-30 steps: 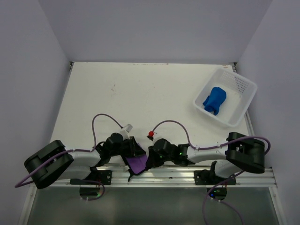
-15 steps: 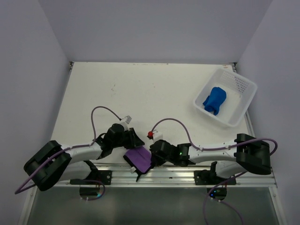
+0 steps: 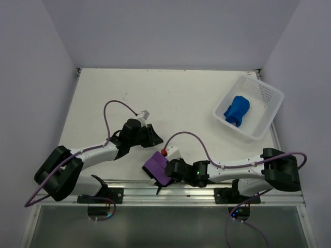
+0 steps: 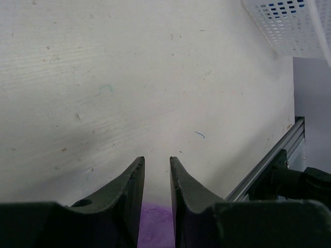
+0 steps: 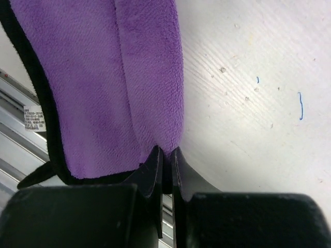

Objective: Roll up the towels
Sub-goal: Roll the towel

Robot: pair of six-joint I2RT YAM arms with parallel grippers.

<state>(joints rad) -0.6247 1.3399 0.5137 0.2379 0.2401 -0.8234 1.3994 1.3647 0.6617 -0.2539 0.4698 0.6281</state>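
Observation:
The purple towel (image 3: 156,167), folded and trimmed in black, lies at the table's near edge, partly over the rail. My right gripper (image 3: 166,168) is shut on its fold; the right wrist view shows the towel (image 5: 103,77) pinched at the gripper (image 5: 166,151). My left gripper (image 3: 150,135) stands a little farther up the table, apart from the towel, open a narrow gap with nothing between the tips (image 4: 156,160); a bit of purple towel (image 4: 155,227) shows under it. The blue towel (image 3: 237,110) sits bunched up in the white basket (image 3: 269,93).
The aluminium rail (image 3: 196,192) runs along the near edge, under the towel's hanging corner. A white label (image 5: 35,121) is sewn to the towel's trim. A corner of the basket (image 4: 289,26) shows in the left wrist view. Purple cables loop over both arms.
The left gripper has come off the purple towel and drawn back up the table, opening slightly. The right gripper has pulled the towel up and right, farther onto the table.

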